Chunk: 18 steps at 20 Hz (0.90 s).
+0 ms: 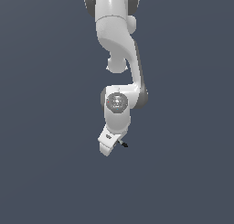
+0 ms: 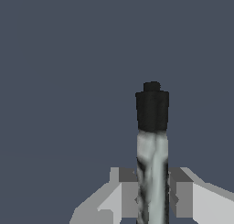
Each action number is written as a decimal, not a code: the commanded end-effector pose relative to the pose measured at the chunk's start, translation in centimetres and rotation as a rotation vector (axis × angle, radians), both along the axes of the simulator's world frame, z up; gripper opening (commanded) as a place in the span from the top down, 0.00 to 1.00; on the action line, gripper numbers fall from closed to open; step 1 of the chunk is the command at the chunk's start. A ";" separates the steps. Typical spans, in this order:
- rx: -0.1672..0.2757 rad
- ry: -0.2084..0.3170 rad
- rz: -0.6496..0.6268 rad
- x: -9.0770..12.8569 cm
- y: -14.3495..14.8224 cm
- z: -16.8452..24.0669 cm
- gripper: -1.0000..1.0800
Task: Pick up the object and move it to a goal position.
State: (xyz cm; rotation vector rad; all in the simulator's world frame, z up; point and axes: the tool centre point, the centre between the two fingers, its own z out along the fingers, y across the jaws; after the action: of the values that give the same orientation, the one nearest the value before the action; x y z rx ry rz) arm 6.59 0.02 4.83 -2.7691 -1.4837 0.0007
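- Pinching the thin pen-like stick with a light grey shaft and black tip (image 2: 152, 145), the white two-fingered gripper (image 2: 153, 198) has its jaws drawn in against either side of the shaft, as the wrist view shows.
- In the exterior view the stick (image 1: 123, 144) pokes out just beside the gripper (image 1: 109, 145), only its dark tip clearly showing; it seems lifted off the plain dark grey-blue surface (image 1: 45, 173), though I cannot tell for certain.
- Handling, as a judgement: the stick looks very light and stiff, far narrower than the fingers (image 2: 130, 198), so weight is no worry; its smooth round shaft could roll or swivel between flat pads.
- The best hold is on the grey shaft, near its middle, as now, leaving the black tip free.
- Count: one stick, one white jointed robot arm (image 1: 118, 45), one gripper with two fingers. No goal marker is visible in either view.
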 end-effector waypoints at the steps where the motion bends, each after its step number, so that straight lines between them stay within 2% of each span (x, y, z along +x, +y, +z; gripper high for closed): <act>1: 0.000 0.000 0.000 0.7 2.6 1.2 1.00; 11: 0.001 0.000 -0.001 3.9 12.2 5.5 1.00; 18: 0.001 0.000 -0.001 5.2 15.9 7.2 1.00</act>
State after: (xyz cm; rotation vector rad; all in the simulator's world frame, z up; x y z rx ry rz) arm 11.57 15.32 11.69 -2.7677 -1.4848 -0.0009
